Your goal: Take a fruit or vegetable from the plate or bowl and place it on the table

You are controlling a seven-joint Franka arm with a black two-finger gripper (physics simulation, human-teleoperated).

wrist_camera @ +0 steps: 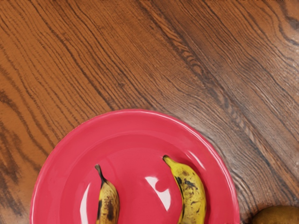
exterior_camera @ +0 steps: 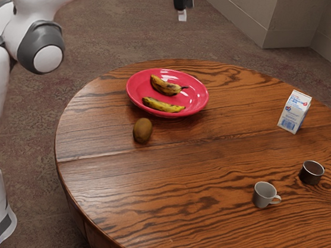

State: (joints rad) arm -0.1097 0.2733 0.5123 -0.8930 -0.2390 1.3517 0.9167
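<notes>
From where I stand, the claw (exterior_camera: 182, 15) hangs high, well apart from the red plate (exterior_camera: 196, 101). I can't tell whether it is spread or pressed together, but I see nothing held. Two bananas lie on the plate: a darker one (exterior_camera: 165, 86) and, nearer the kiwi (exterior_camera: 143, 130), a yellower one (wrist_camera: 191, 196). The kiwi rests on the table (exterior_camera: 177, 170), just beside the plate.

I'd judge this to be the approach, ahead of any grasp, though I can't say whether the kiwi came off that plate. If a banana is wanted, the next move calls for centring over one, turning to straddle its narrow middle, and coming down without catching the plate's raised rim. Bare wood near the plate would do for setting it down.
</notes>
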